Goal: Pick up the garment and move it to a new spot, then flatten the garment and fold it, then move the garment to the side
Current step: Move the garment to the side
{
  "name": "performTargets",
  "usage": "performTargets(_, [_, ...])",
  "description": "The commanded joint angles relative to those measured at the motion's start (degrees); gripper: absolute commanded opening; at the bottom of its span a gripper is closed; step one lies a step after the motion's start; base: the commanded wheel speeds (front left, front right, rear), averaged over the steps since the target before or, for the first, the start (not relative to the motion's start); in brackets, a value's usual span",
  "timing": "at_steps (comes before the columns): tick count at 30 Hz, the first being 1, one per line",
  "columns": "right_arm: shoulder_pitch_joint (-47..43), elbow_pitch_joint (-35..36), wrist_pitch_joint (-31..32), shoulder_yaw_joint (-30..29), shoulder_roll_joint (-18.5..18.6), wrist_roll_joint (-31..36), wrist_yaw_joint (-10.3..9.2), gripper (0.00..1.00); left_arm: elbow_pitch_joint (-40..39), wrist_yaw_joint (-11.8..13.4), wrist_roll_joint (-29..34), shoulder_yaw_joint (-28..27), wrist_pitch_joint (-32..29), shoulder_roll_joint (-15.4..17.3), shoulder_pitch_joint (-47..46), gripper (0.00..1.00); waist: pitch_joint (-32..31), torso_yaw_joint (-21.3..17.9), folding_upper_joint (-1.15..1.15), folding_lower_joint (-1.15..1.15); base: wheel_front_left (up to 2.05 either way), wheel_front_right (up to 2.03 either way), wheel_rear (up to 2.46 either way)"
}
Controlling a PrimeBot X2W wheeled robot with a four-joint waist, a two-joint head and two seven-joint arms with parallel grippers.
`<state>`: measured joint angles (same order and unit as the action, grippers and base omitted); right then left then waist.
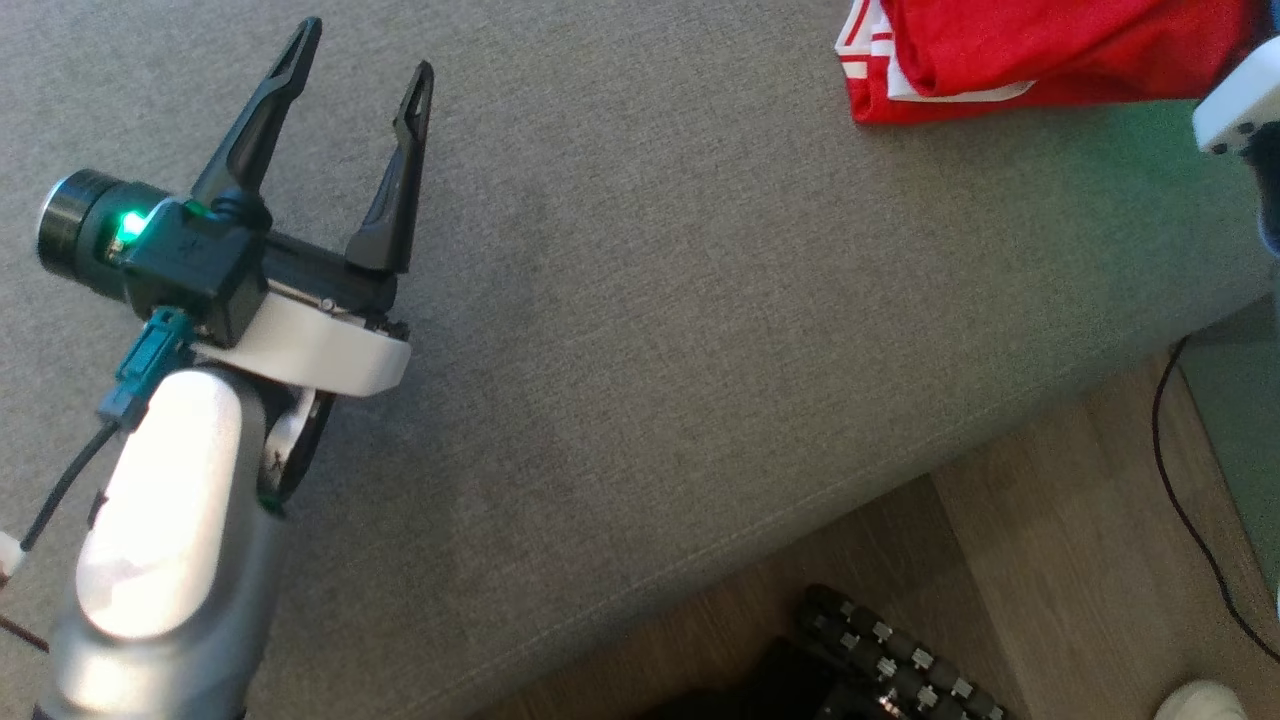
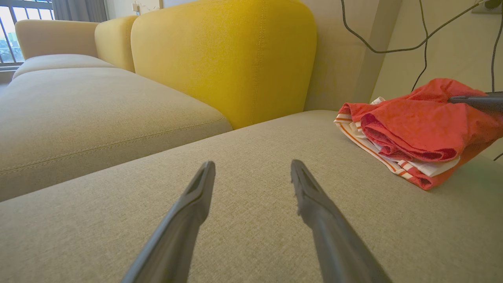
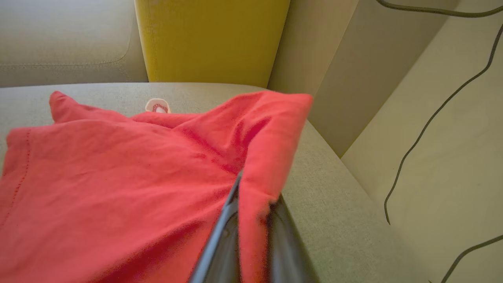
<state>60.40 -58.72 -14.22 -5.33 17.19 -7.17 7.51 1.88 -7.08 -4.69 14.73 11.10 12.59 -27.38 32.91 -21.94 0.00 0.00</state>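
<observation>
From where I stand, the red jersey garment with white striped trim lies bunched in loose layers at the far right end of the grey woven sofa seat. It sits close to the corner where the seat meets the wall, just past the mustard-yellow back cushion.

The right gripper has its two dark fingers pressed together on a raised fold of the red cloth, with the fabric draped up and over them. The left gripper hangs well apart from the garment, low over bare upholstery. Its fingers are spread wide with nothing between them.

The cloth is doubled over itself, with the striped hem peeking out underneath, yet the layers are rumpled rather than neat. I cannot say for sure whether this is a finished fold. If it is, I take the pinch for the last leg, carrying the bundle aside. If not, this is only the opening lift, and the flattening, folding and setting aside all remain. Either way the garment rests on the seat, not yet raised clear of it, and the idle left gripper has no share in the hold.
</observation>
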Motion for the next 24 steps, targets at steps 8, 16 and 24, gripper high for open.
performTargets(8, [-0.41, 4.89, -0.76, -4.52, -2.06, 6.01, -0.02, 1.00, -2.05, 0.21, -0.84, -0.98, -0.05, 1.19, -0.47, 1.00, -0.66, 0.43, 0.00, 0.00, 0.00, 0.00, 0.00])
performTargets(16, [-2.99, 10.95, -0.77, -8.91, -1.92, 12.27, -0.02, 1.00, 0.55, 0.96, -2.40, -0.57, 2.22, -0.86, 0.71, 1.00, -4.65, 2.67, 0.00, 0.00, 0.00, 0.00, 0.00])
performTargets(24, [-6.32, 17.53, -0.77, -5.65, -4.55, 11.89, -0.02, 1.00, 3.51, 2.22, -4.53, -1.61, 3.79, -3.60, 3.90, 1.00, -11.74, 6.83, 0.00, 0.00, 0.00, 0.00, 0.00])
